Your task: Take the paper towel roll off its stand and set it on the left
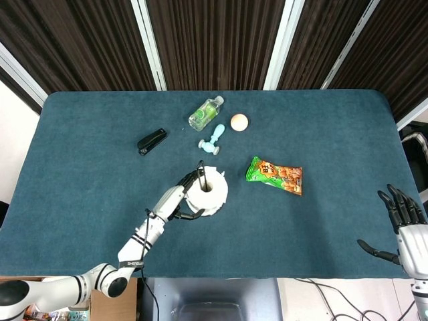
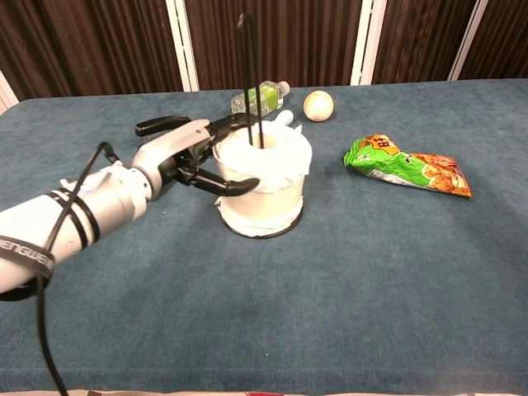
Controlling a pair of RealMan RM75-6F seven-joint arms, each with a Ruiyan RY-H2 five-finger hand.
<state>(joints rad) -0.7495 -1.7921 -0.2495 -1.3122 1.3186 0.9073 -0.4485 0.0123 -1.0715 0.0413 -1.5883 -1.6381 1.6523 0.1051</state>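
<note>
At frame centre, the left robot hand [image 2: 191,154] is gripping the roll [image 2: 266,180] on its stand [image 2: 250,74]; the right robot hand [image 1: 404,224], lower right, is hanging wide, holding nothing.

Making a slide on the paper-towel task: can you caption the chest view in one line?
Left hand grips the paper towel roll, not yet lifted off its black stand.

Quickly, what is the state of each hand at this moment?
Left hand: fingers wrapped around the paper towel roll, gripping it; roll is on its stand.
Right hand: open, fingers spread, holding nothing.
</note>
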